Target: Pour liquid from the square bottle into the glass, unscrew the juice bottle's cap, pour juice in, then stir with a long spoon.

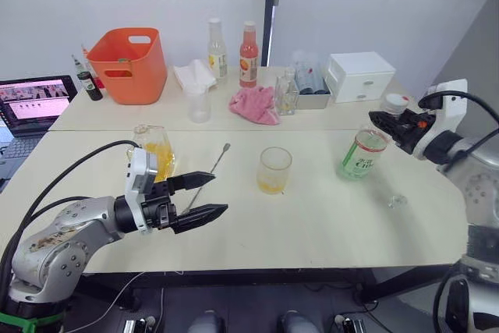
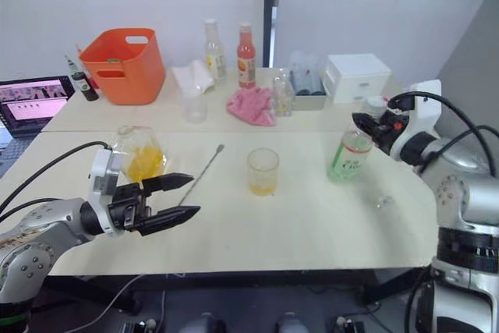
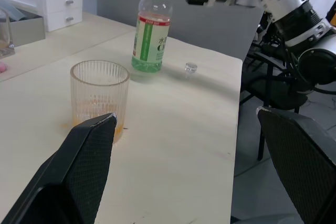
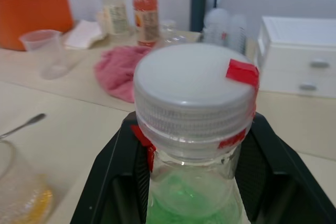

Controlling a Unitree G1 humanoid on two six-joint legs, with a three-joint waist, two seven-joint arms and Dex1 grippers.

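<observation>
Capped juice bottle (image 4: 191,192) between fingers (image 4: 113,182)

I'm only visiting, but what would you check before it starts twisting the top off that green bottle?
1. Cap on the juice bottle: ok, not yet unscrewed.
2. Right gripper at the bottle's neck: ok, a finger on each side under the cap.
3. Firmness of that grip: cannot tell.
4. Glass upright, already holding some orange liquid: ok.
5. Left gripper steadying the bottle: not ok, it is open and well away from it.
6. Long spoon lying on the table within reach: ok.
</observation>
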